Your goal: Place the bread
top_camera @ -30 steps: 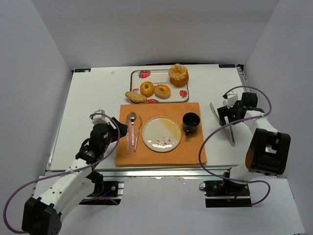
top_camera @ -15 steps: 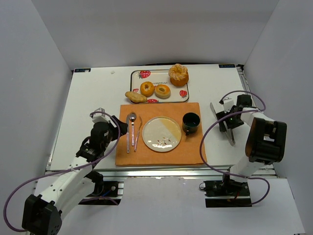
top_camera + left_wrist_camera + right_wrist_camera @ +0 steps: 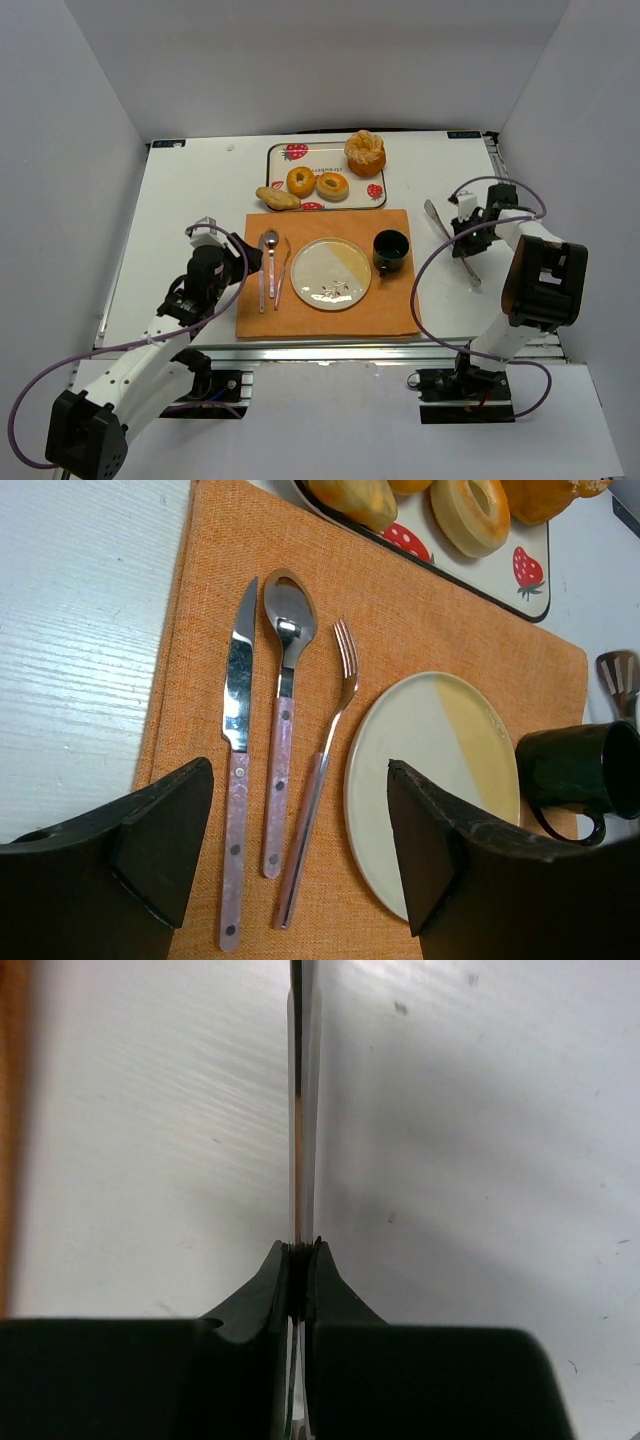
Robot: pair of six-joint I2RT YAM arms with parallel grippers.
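Plainly, my left gripper (image 3: 300, 845) hangs spread wide over the cutlery (image 3: 285, 730). The bread (image 3: 277, 197) lies crosswise at the tray's (image 3: 340, 206) near-left corner, nearer me there. My right gripper (image 3: 302, 1250), pinching tongs (image 3: 452, 243), sits well right.

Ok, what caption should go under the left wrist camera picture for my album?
Open left claw hovering over pink-handled knife, spoon and fork on the woven orange placemat, beside a cream-and-yellow round plate.

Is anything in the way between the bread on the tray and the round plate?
Nothing visible. Only bare orange mat lies between the bread on its tray and the plate. The cup sits to the plate's right, the cutlery to its left.
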